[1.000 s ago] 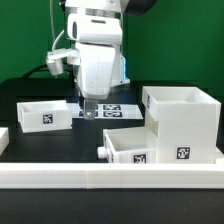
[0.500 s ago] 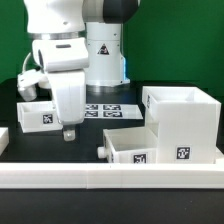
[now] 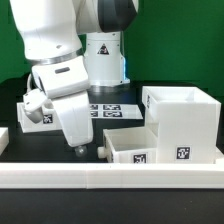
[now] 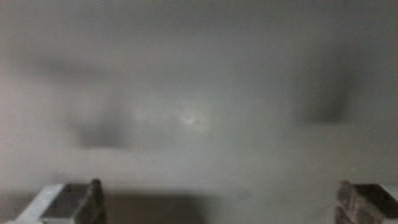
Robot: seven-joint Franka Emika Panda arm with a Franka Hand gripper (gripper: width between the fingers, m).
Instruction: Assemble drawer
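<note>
The drawer lies in parts on the black table. The tall white housing [image 3: 185, 118] stands at the exterior view's right. One open-top tray [image 3: 132, 148] sticks out of its left side, near the front rail. The second tray [image 3: 28, 115] is at the left, partly hidden behind my arm. My gripper [image 3: 80, 149] hangs low over the table between the two trays, just left of the front tray, and holds nothing. In the wrist view the gripper [image 4: 222, 205] is open, its fingertips [image 4: 75, 202] far apart over a blurred grey surface.
The marker board [image 3: 112, 110] lies at the back middle, partly behind my arm. A long white rail [image 3: 110, 178] runs along the table's front edge. A white piece [image 3: 3, 135] shows at the left edge.
My arm has swung from over the marker board toward the front and the exterior view's left, and the gripper has come down close to the table. The parts have not moved.
</note>
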